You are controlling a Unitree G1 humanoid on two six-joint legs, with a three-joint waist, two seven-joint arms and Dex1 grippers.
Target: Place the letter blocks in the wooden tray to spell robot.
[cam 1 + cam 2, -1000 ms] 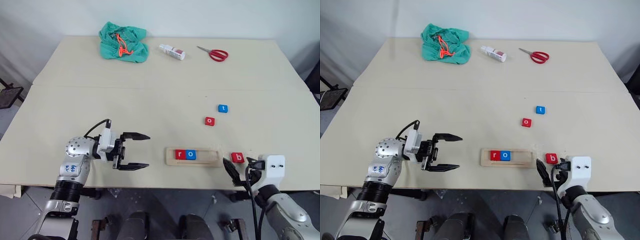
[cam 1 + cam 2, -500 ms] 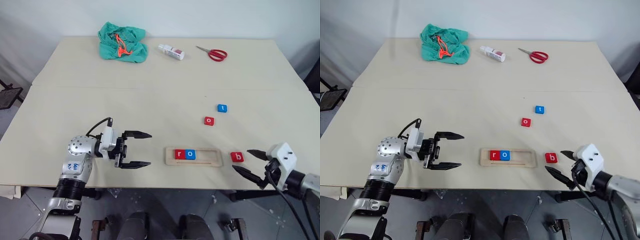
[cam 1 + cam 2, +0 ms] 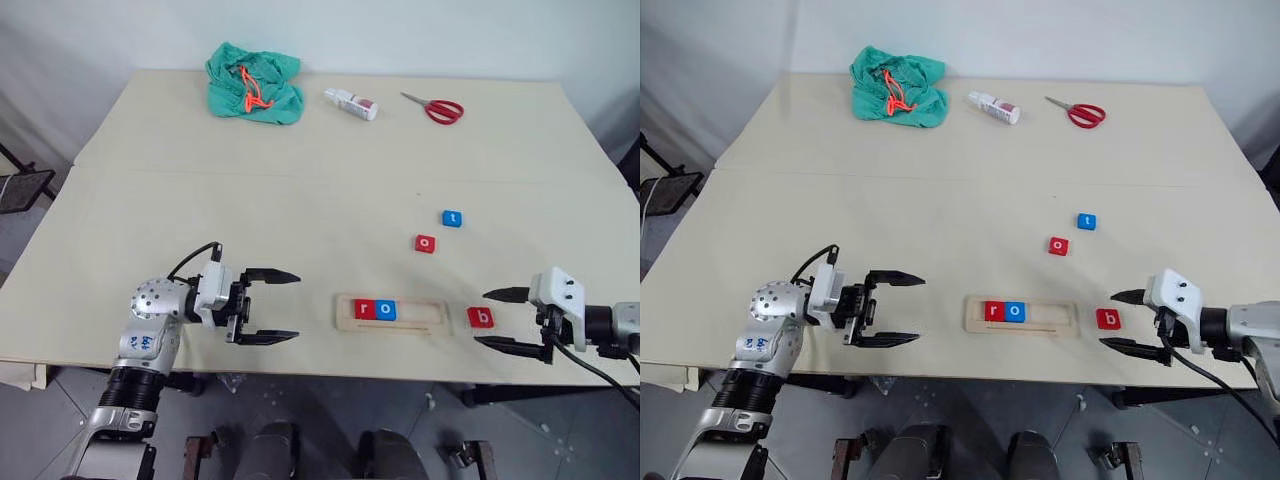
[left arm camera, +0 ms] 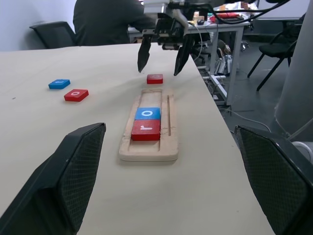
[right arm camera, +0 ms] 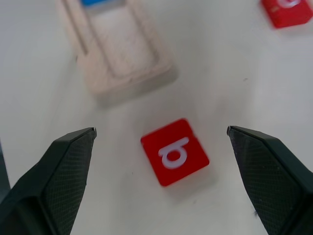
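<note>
The wooden tray (image 3: 420, 314) lies near the table's front edge with a red r block (image 3: 362, 309) and a blue o block (image 3: 385, 310) at its left end. Just right of it a red b block (image 3: 480, 317) rests on the table. My right gripper (image 3: 484, 318) is open and points left, one finger on each side of the b block (image 5: 174, 152), slightly above and not touching it. Farther back lie a red o block (image 3: 425, 243) and a blue t block (image 3: 452, 218). Left of the tray, my left gripper (image 3: 296, 306) is open and empty.
A green cloth (image 3: 255, 82), a small bottle (image 3: 351, 103) and red scissors (image 3: 440, 108) lie along the far edge. The table's front edge runs just below both grippers. Beyond the table's right side, a person (image 4: 110, 22) sits among chairs and desks.
My right gripper has turned and now points left around the b block. The left arm has kept still. The camera has shifted slightly.
</note>
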